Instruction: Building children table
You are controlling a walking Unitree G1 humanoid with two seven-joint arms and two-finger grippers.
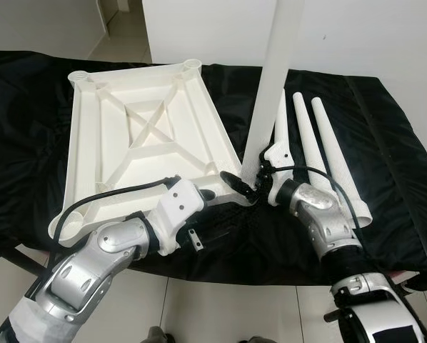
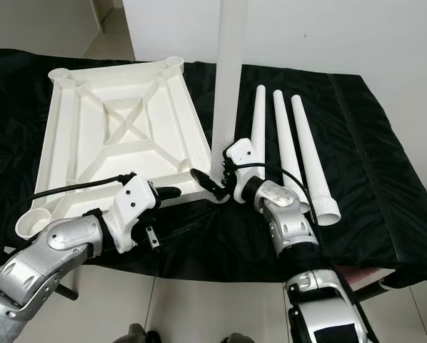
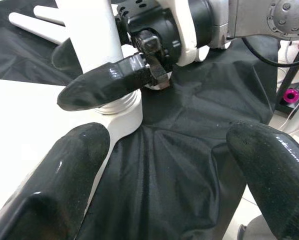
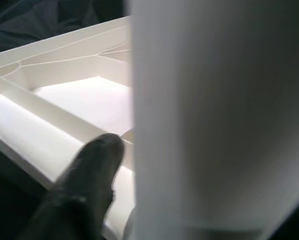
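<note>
A white children's tabletop lies upside down on a black cloth. A white leg stands upright in the socket at its near right corner. My right gripper is open around the base of that leg, with one black finger beside it just above the socket. The right wrist view shows the leg close up beside one finger. My left gripper is open, low over the cloth just in front of that corner, holding nothing. Three spare legs lie side by side to the right.
The black cloth covers the whole work table, and its front edge runs close to my arms, with tiled floor below. A white wall stands behind. A black cable loops over my left forearm.
</note>
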